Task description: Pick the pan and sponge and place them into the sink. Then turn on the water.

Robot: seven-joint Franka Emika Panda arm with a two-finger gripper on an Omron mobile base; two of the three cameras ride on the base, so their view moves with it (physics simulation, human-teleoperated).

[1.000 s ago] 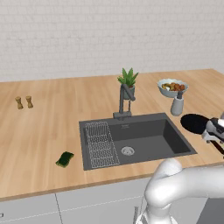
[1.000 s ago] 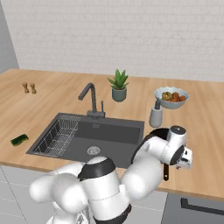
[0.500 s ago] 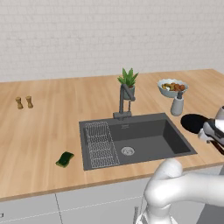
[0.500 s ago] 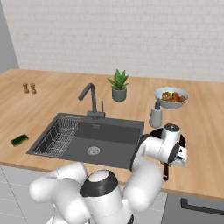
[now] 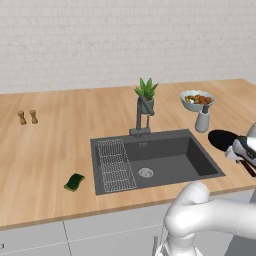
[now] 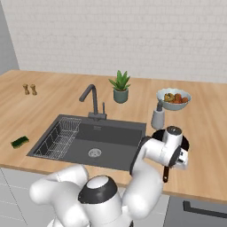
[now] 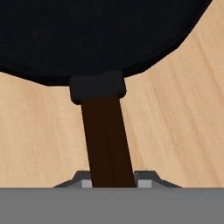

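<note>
— Where's the pan (image 5: 221,138) just now?

— On the counter (image 5: 55,145), right of the sink (image 5: 165,159), a little in front of the soap bottle (image 5: 202,120). The arm (image 6: 153,153) is bent over it from the near side, so from the left base view I catch the black round part and a bit of handle past the wrist.

— And the gripper (image 7: 111,181)?

— Clenched on the pan's handle. Looking along the hand, the dark handle runs straight down between the two finger tips, which press it from either side close to where it joins the pan. Wood grain shows under the pan all around; whether it rests on the counter or is a touch above it, I cannot tell.

— The sponge (image 5: 74,181)?

— Far from all that: on the counter left of the sink, near the front edge, just beside the corner by the wire drainer (image 5: 115,165). Green, lying flat, nothing touching it.

— Anything in the sink?

— The drainer on its left side and the round drain (image 5: 145,172) in the middle of the floor. The faucet (image 5: 141,116) stands behind the basin with its spout angled over it.

— What else is about?

— A potted plant (image 5: 146,93) just behind the faucet, a white bowl (image 5: 197,100) of food behind the soap bottle, and two small shakers (image 5: 27,117) well off to the left near the wall.
</note>
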